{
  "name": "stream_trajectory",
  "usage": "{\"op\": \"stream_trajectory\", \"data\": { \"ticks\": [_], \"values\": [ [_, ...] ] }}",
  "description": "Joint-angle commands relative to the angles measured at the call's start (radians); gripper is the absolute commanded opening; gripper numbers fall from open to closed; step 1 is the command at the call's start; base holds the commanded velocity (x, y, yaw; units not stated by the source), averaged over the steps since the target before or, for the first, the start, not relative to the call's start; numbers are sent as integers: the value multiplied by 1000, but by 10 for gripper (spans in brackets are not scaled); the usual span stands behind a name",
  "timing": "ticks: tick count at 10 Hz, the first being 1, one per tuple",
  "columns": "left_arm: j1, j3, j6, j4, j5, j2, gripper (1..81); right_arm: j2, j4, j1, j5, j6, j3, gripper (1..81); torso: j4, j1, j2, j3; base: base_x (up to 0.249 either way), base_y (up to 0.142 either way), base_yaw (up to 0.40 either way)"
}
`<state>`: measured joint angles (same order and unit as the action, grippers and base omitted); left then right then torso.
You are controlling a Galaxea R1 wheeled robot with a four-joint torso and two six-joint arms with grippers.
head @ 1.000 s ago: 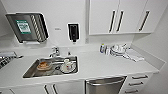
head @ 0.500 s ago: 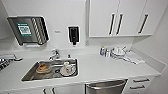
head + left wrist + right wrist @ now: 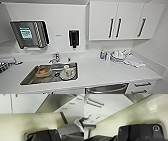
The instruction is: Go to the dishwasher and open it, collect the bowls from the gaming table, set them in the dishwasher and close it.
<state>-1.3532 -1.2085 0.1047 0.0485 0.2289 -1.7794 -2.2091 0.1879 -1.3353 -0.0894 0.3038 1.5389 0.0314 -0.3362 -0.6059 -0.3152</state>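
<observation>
Neither wrist picture lets me tell whether the left or the right pincer is released or clenched: the dark robot plate covers the lower part of each and the fingers cannot be made out.

Past the left pincer lies pale floor, and beyond it the dishwasher (image 3: 58,102), its brushed steel front closed between white cabinet doors (image 3: 27,102) on one side and drawer fronts (image 3: 73,102) with small bar handles on the other. Past the right pincer there is the same pale floor, then white drawer fronts (image 3: 109,105) with slim handles, and a steel-grey panel at the far corner that I cannot name for certain.

From the head camera, the dishwasher (image 3: 107,89) shows just below the white counter (image 3: 105,71), its bar handle along the top. To its side sits a steel sink (image 3: 32,78) holding dirty dishes, among them an orange-brown one (image 3: 43,71) and a white one (image 3: 67,73), with a tap (image 3: 54,58) behind. Further along the counter stand stacked dishes (image 3: 117,56) and a folded cloth (image 3: 135,61). On the wall hang a paper-towel dispenser (image 3: 30,34), a black soap dispenser (image 3: 74,38) and white upper cabinets (image 3: 117,21).
</observation>
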Motion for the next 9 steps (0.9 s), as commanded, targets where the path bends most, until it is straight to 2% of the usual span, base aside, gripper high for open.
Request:
{"op": "stream_trajectory", "data": {
  "ticks": [1,3,5,6,7,9],
  "values": [
    [94,40,0,-2,-36,58,811,53,-1,67,33,3,-37,811,0,-64,-100,-93,0,0,0],
    [122,55,-2,4,-45,69,811,66,-1,75,33,3,-59,811,0,-98,-153,-134,0,0,0],
    [151,82,-3,5,-49,99,811,79,-1,92,31,5,-86,811,0,-141,-220,-197,0,0,0],
    [165,104,-3,5,-51,124,811,90,-4,103,31,7,-105,811,0,-163,-255,-136,0,0,0],
    [182,138,-3,4,-51,154,811,105,-4,113,31,20,-125,811,0,-180,-281,-160,0,0,0],
    [216,208,-3,-7,-42,216,811,116,-4,127,31,24,-137,811,0,-216,-337,-176,0,0,0]
  ]
}}
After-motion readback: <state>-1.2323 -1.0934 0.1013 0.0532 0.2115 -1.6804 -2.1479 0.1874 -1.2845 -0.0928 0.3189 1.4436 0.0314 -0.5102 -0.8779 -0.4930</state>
